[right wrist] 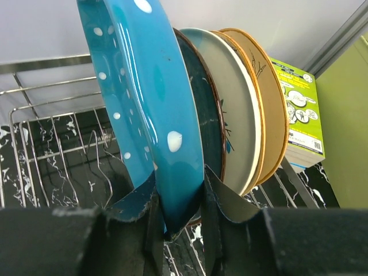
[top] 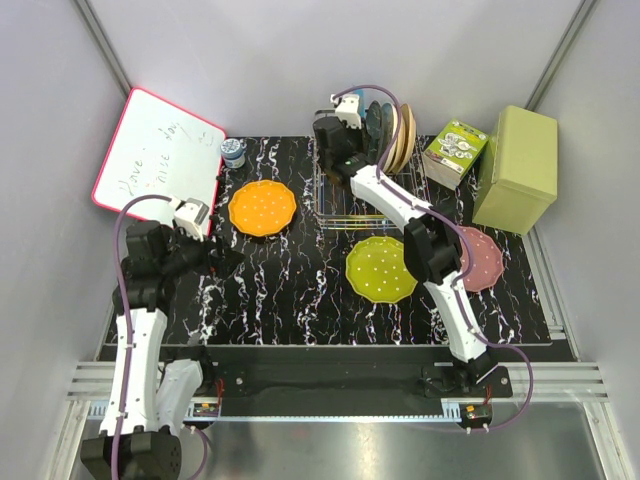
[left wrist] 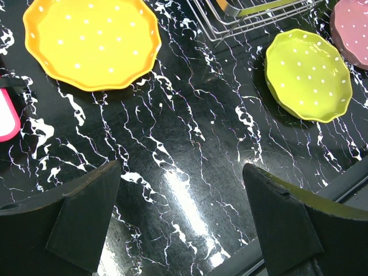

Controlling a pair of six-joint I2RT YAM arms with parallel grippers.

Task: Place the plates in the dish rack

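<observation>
Nearest the bases, well off the near-left corner of the dish rack (top: 350, 210): left gripper (left wrist: 178, 172), fingers spread wide, nothing between them, only black marbled mat (left wrist: 190, 132) underneath. Just in front of the rack's near edge, flat on the mat: yellow-green plate (top: 381, 269). Off the rack's near-right corner, also flat: pink plate (top: 480, 258). Beside the rack's left side, apart from the wires, flat: orange plate (top: 263, 208). Probably the easiest reach for the idle left arm. Over the rack's far half: right gripper (right wrist: 178, 198), clenched on the blue plate (right wrist: 146, 86), pinching the part of the rim nearest the wrist. Rest of the disc running straight away from the fingers, on edge, leaning a little. Rim under the fingers hidden, so no telling whether already seated between the wires. Close against its back face, touching or not unclear: dark teal plate (right wrist: 210, 121), then beige plate (right wrist: 241, 115), then tan plate (right wrist: 273, 103), all standing in the rack's far-right slots, roughly parallel to the held one. Empty wires on the blue plate's open side. Judged crux of the coming move: keeping the disc on edge and parallel to those neighbours, settling it into the free slot beside the dark teal plate before letting go.
</observation>
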